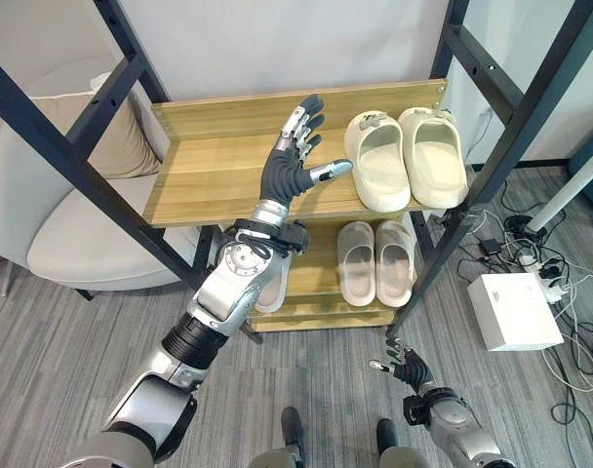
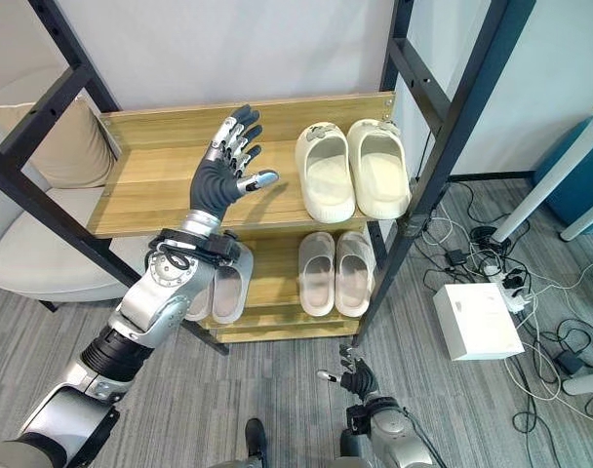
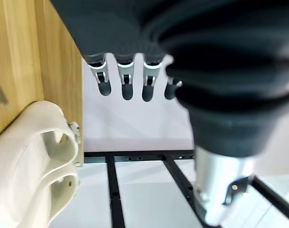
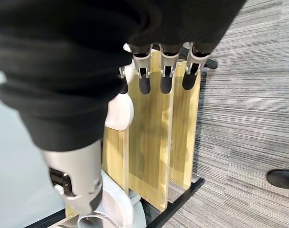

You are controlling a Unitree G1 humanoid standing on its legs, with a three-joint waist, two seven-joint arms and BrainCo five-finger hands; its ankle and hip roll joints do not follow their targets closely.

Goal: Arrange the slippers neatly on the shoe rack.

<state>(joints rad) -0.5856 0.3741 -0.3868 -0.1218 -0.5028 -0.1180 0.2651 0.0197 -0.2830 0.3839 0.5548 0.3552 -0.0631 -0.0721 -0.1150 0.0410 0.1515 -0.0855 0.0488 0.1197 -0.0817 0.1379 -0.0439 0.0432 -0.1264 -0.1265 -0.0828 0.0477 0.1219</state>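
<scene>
We saw a grey striped floor (image 1: 62,341), a pale wall (image 1: 277,44), a cream armchair (image 1: 72,234) with a cushion (image 1: 121,141) to our left, and a white box (image 1: 514,310) among cables (image 1: 555,268) to our right.

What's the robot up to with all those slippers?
It is tidying slippers onto a wooden shoe rack. A cream pair sits side by side on the top shelf's right end, with more pairs on the shelf below. The left hand is raised over the top shelf, fingers straight, holding nothing. The right hand hangs low near the floor, also empty.
</scene>
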